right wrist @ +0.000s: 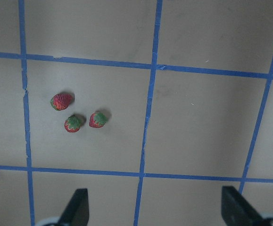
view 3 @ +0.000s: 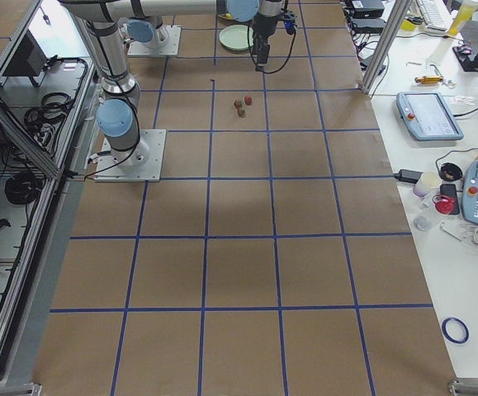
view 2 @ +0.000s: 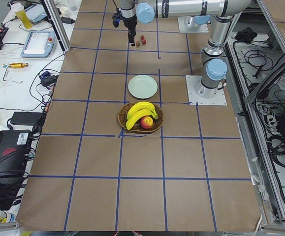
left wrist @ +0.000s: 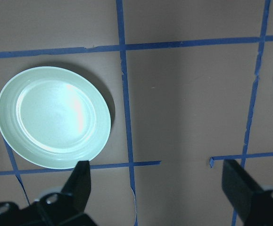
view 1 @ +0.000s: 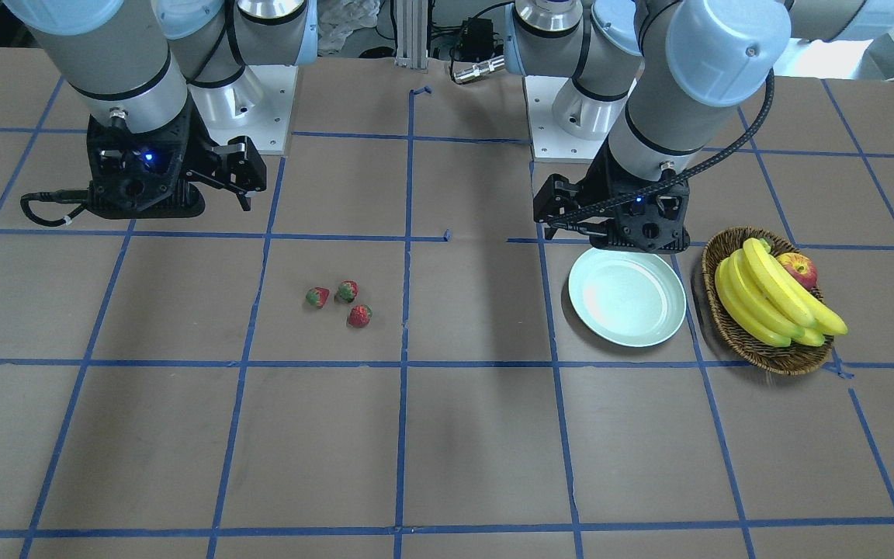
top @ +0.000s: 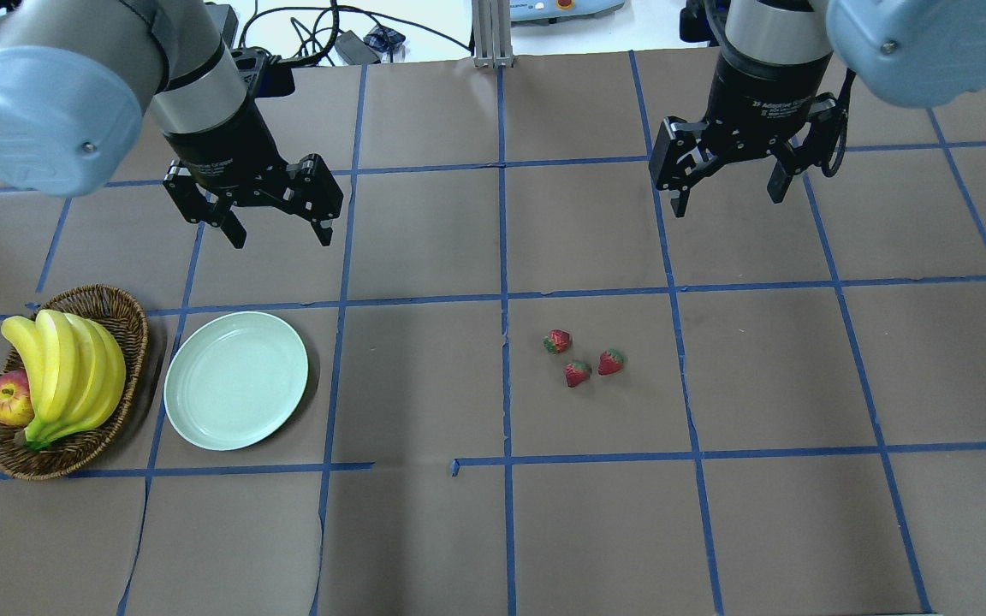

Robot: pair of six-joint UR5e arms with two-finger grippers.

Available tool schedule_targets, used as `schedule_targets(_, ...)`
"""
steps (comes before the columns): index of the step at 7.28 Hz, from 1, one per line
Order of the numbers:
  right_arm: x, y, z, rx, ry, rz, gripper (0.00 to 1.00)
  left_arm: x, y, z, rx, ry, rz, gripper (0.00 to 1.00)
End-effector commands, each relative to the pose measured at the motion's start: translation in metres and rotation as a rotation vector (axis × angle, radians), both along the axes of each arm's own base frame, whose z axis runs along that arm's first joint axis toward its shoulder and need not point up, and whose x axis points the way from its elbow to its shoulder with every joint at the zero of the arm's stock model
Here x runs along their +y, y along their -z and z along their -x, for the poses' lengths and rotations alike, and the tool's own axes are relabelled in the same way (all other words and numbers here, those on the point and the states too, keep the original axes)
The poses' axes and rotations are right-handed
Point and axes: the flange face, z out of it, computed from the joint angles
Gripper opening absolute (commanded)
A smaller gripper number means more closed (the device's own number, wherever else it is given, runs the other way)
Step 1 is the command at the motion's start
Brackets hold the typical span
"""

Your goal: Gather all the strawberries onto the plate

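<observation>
Three small red strawberries [top: 557, 341] [top: 578, 373] [top: 611, 362] lie close together on the brown table, right of the centre line. They also show in the right wrist view [right wrist: 62, 101] [right wrist: 73, 123] [right wrist: 97, 119]. The pale mint-green plate [top: 236, 381] sits empty on the left, and shows in the left wrist view [left wrist: 53, 117]. My left gripper [top: 279, 235] hangs open and empty above the table, just behind the plate. My right gripper [top: 728, 204] hangs open and empty, behind and to the right of the strawberries.
A brown wicker basket [top: 132, 318] with a bunch of bananas [top: 65, 368] and a red apple [top: 7, 399] stands just left of the plate. Blue tape lines grid the table. Both arm bases stand on the robot's side of the table.
</observation>
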Motion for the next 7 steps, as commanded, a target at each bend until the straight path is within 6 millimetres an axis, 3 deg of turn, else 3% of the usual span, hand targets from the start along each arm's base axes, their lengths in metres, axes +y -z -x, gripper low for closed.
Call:
schedule_targets(1, -0.009, 0.008, 0.0, -0.002, -0.003, 0.013, 1.0, -0.005, 0.003, -0.012, -0.057, -0.003, 0.003, 1.0)
schedule_targets(3, -0.021, 0.026, -0.004, -0.015, -0.003, 0.015, 1.0, -0.017, 0.012, -0.016, -0.081, 0.014, 0.042, 1.0)
schedule_targets(5, -0.017, 0.066, -0.004, -0.018, -0.06, -0.058, 1.0, -0.019, 0.028, -0.018, -0.079, 0.043, 0.016, 1.0)
schedule_targets(7, -0.019, 0.121, -0.006, -0.036, -0.058, -0.048, 1.0, -0.02, 0.037, -0.018, -0.077, 0.043, -0.002, 1.0)
